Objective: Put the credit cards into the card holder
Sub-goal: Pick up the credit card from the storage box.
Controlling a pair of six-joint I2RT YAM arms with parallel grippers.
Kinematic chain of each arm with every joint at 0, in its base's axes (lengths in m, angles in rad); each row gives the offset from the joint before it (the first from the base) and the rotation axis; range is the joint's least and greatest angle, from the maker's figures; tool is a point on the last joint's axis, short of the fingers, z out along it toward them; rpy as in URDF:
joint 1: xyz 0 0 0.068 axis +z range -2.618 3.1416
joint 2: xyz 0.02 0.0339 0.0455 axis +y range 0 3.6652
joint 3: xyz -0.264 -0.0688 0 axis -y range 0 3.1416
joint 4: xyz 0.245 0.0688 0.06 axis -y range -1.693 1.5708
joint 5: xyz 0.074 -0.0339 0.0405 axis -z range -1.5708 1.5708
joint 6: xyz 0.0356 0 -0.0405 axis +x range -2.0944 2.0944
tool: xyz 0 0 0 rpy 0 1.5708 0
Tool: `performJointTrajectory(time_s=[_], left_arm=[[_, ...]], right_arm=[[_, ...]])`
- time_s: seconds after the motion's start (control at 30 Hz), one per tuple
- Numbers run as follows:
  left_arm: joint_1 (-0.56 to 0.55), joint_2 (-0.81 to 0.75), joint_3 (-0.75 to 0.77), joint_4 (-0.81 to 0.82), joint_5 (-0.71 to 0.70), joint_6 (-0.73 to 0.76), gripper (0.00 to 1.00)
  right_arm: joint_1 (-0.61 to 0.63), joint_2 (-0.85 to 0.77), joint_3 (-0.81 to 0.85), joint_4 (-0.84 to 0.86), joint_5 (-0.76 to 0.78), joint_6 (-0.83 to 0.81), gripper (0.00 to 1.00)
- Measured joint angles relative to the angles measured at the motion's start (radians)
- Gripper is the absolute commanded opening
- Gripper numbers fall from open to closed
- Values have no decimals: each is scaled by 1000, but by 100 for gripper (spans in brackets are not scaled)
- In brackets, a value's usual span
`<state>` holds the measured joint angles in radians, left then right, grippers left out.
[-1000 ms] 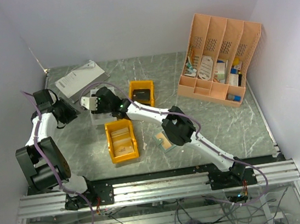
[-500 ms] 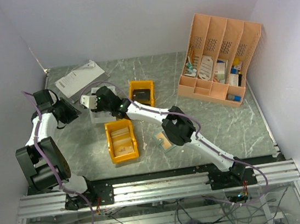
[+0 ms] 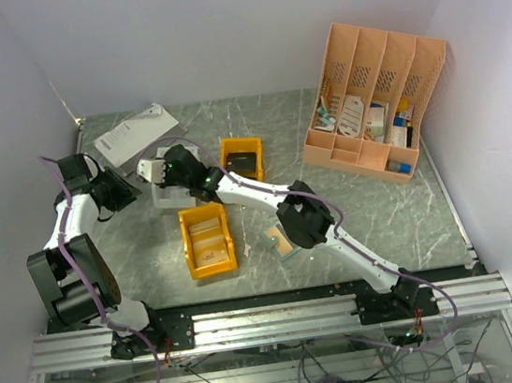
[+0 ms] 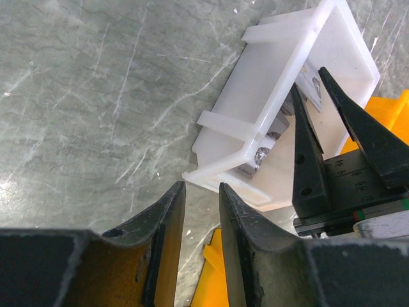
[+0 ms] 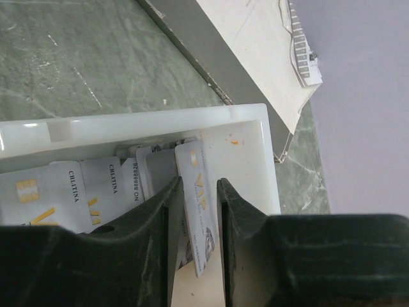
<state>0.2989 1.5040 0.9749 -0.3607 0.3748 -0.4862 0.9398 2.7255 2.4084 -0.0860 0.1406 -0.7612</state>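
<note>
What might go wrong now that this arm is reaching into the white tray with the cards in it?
1. The right end effector has a finger on each side of one VIP card standing among other cards; a neighbour might lift with it.
2. The white bin looks light, and the left end effector beside it grips nothing, so a pull could drag it.
3. The card holder lies partly under the right arm, which could brush it.

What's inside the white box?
Bank cards lie in the white box. One VIP card sits tilted between the right hand's fingers. Whatever is under them is covered.
</note>
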Motion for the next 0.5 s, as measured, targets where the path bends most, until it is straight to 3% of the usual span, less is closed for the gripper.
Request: performJointTrajectory(time_s=[0.5], left_arm=[[0,0,-2,2,13,1,39]], right_arm=[[-16,0,0,21,5,-18,19]])
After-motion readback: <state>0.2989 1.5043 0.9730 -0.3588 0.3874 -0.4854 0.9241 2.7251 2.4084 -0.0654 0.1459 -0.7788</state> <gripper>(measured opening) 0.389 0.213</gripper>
